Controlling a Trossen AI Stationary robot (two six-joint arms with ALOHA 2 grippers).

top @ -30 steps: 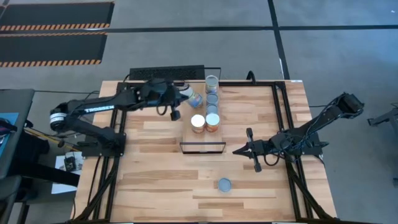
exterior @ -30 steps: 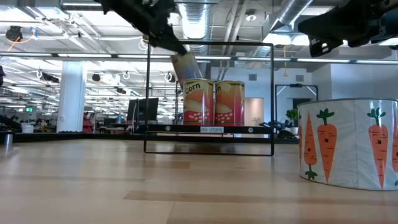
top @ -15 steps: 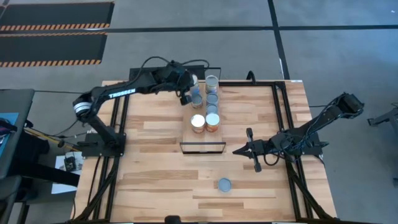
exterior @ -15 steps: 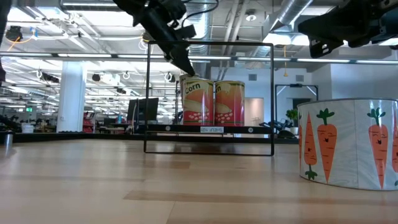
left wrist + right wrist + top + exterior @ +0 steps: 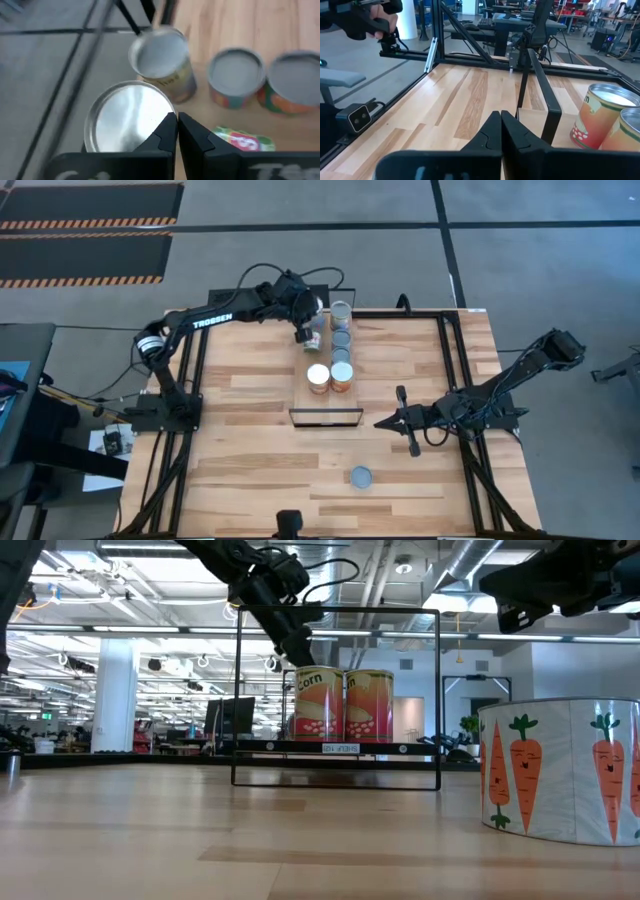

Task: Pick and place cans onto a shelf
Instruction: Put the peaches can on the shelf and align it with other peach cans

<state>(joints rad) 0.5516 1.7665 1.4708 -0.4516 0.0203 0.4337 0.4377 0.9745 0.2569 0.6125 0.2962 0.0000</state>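
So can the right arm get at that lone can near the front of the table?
Probably yes. The lone can stands apart on bare tabletop, with nothing between it and the right pincer, which hangs shut nearby; the pincer would have to open first.

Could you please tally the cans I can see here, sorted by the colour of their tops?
White-topped cans: 2
Grey metal-topped cans: 5 (three in a row on the shelf, one beneath the left pincer, one loose on the table)
Top not clearly visible: 1 (green-labelled, by the left pincer)
Total: 8 cans visible
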